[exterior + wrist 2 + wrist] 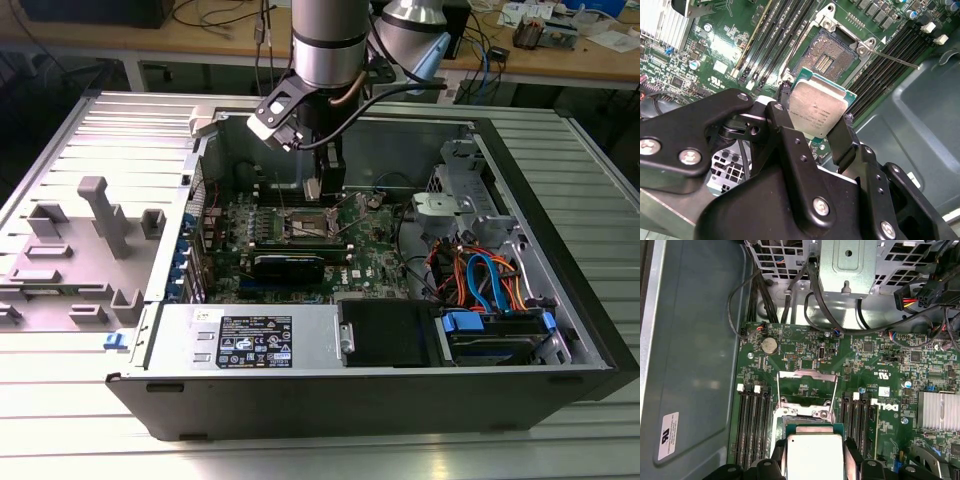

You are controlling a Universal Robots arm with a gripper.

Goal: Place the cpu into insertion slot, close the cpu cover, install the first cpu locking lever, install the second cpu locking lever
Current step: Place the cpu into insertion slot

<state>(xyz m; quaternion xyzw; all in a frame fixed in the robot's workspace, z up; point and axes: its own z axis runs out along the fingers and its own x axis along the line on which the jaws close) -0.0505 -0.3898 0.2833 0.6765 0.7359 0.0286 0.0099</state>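
The arm reaches straight down into the open computer case. Its gripper pinches the cpu by two edges, with one black finger on each side. The cpu hangs just above the insertion slot and is not in it yet. The cpu cover stands flipped up at one edge of the slot. Long black memory slots lie on both sides. The case sits on a grey ribbed metal table. Wooden benches with cables stand at the back.

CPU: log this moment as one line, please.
claw: shut on cpu | cpu: held above insertion slot, not seated | insertion slot: empty | cpu cover: open
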